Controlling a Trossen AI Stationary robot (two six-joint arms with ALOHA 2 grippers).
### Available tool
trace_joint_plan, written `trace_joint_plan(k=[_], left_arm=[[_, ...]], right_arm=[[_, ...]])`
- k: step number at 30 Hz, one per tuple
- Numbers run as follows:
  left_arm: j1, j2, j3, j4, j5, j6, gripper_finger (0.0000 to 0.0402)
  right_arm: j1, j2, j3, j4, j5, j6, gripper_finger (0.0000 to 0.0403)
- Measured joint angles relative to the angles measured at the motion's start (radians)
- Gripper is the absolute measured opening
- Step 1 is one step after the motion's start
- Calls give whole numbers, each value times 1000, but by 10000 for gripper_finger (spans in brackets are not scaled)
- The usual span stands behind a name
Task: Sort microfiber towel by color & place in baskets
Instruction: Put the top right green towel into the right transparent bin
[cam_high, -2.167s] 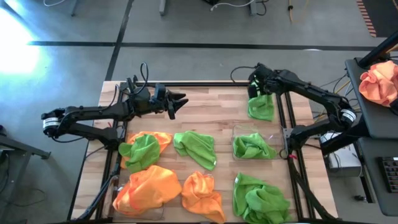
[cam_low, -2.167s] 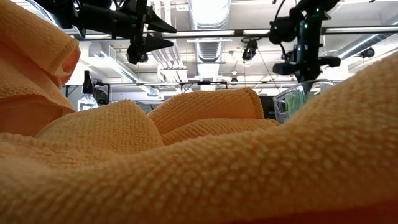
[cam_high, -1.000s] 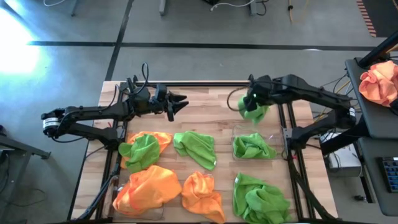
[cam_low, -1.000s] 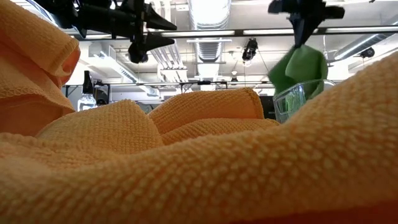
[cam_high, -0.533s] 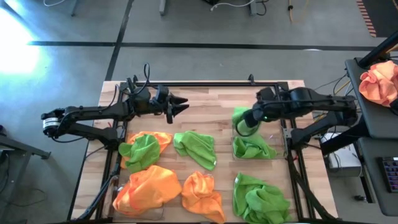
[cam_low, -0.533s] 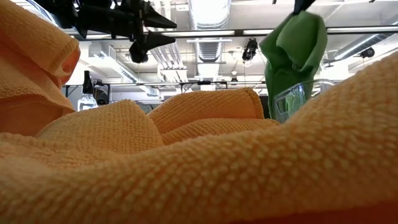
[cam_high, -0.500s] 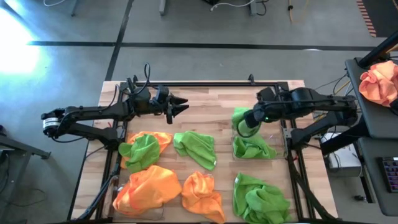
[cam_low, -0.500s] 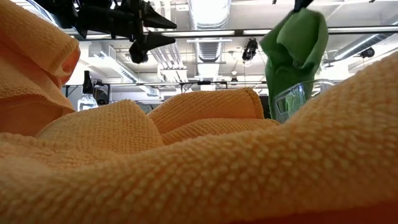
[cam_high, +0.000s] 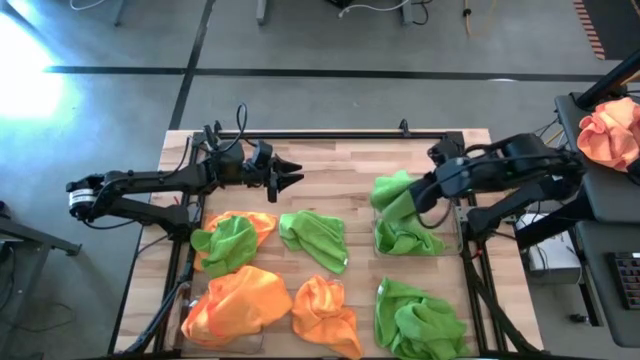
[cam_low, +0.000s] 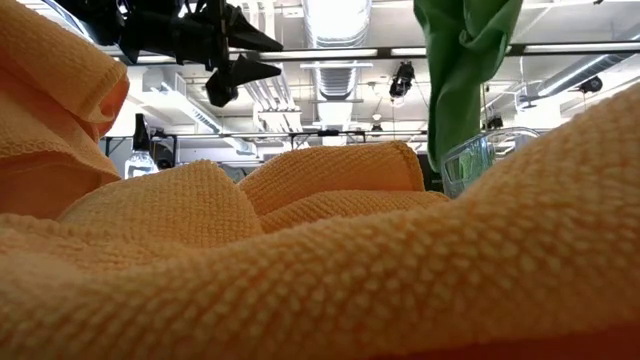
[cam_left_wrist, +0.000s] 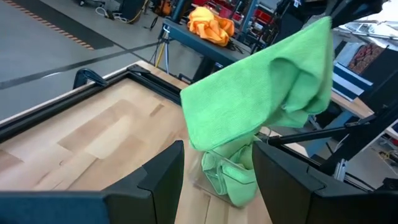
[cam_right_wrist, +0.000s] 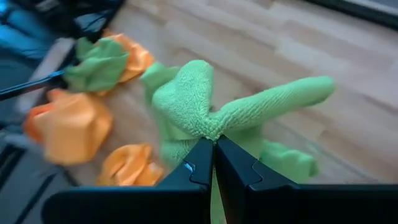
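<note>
My right gripper (cam_high: 425, 195) is shut on a lime green microfiber towel (cam_high: 393, 193), which hangs over the far side of a see-through basket (cam_high: 445, 240). Another green towel (cam_high: 405, 235) lies in that basket. On the table lie a green towel on an orange one (cam_high: 230, 240), a green towel (cam_high: 315, 238), two orange towels (cam_high: 240, 305) (cam_high: 325, 312) and a green heap (cam_high: 415, 320). My left gripper (cam_high: 292, 170) hovers open at the far left, pointing at the hanging towel (cam_left_wrist: 261, 93). In the low view the towel (cam_low: 462, 70) hangs beside the basket's wall (cam_low: 480, 155). My right gripper pinches a bunched fold of the green towel (cam_right_wrist: 208, 127) between its two shut fingers (cam_right_wrist: 199, 165). The fingers slant downward. The towel spreads out on both sides of the pinch and hangs slack below it; I cannot tell whether its lower end touches the towel in the basket.
Black rails (cam_high: 330, 135) frame the wooden table. A peach cloth (cam_high: 610, 135) lies on a side stand beyond the right edge. An orange towel (cam_low: 300, 260) fills the foreground of the low view. Bare wood (cam_high: 340, 185) lies between the two grippers.
My right gripper has carried the green towel up and from the far right corner toward the table's near edge, over the basket. The towel now hangs higher and longer. The gripper has stayed shut.
</note>
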Motion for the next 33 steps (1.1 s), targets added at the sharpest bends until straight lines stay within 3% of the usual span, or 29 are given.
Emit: trace_joint_plan(k=[6, 13, 21, 33], left_arm=[[-3, 0, 0, 2, 0, -18, 174], [-37, 0, 0, 120, -3, -21, 174], [-73, -1, 0, 358, -10, -37, 174], [-114, -1, 0, 388, -11, -53, 174]], right_arm=[[8, -4, 51, 1, -72, -26, 9], [8, -22, -8, 2, -125, -71, 9], [8, -101, -226, 1, -207, -51, 9], [7, -236, -600, 1, -273, 61, 9]])
